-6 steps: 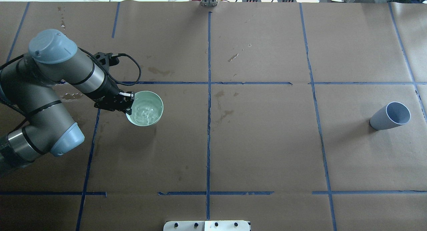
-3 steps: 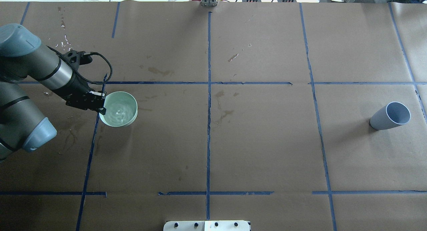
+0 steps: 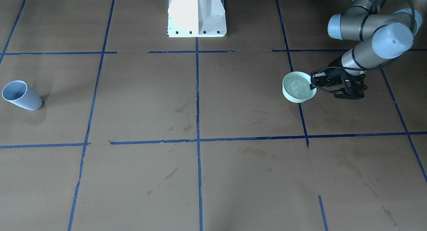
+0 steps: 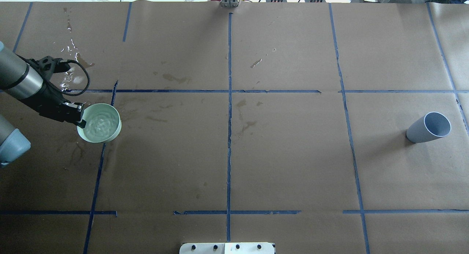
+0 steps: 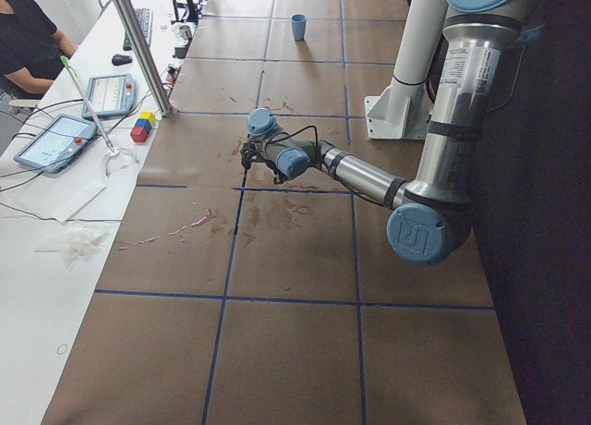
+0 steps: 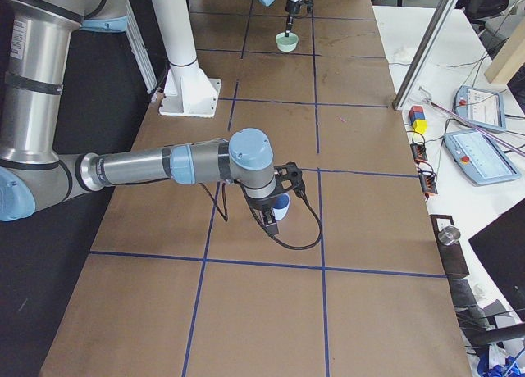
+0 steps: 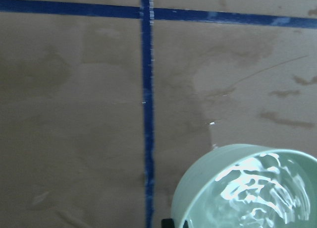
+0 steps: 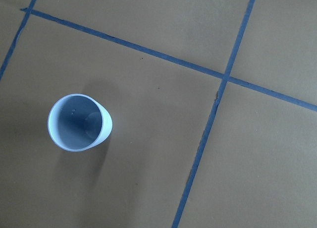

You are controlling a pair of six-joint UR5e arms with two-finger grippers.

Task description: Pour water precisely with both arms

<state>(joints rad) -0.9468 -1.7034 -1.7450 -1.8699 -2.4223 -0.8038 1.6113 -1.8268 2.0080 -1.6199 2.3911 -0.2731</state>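
My left gripper (image 4: 80, 118) is shut on the left rim of a mint green bowl (image 4: 99, 123) and holds it level just above the table's left part. The water (image 4: 98, 124) ripples and glints inside it. The bowl also shows in the front view (image 3: 299, 87) and in the left wrist view (image 7: 198, 198). A light blue cup (image 4: 428, 127) stands at the far right, seen empty from above in the right wrist view (image 8: 77, 122). My right gripper (image 6: 269, 215) hangs over this cup; it is open.
Brown paper with blue tape lines (image 4: 229, 111) covers the table. Glinting water splashes (image 4: 70, 77) lie behind the left gripper, with dark damp stains (image 4: 245, 125) near the middle. The white pedestal base (image 3: 196, 14) stands at the robot's side. Tablets and coloured blocks (image 5: 141, 127) lie beyond the far edge.
My left arm has carried the bowl steadily towards the robot's left, about a grid-square's half width. Wet splashes behind it have come into view. The blue cup has not moved.
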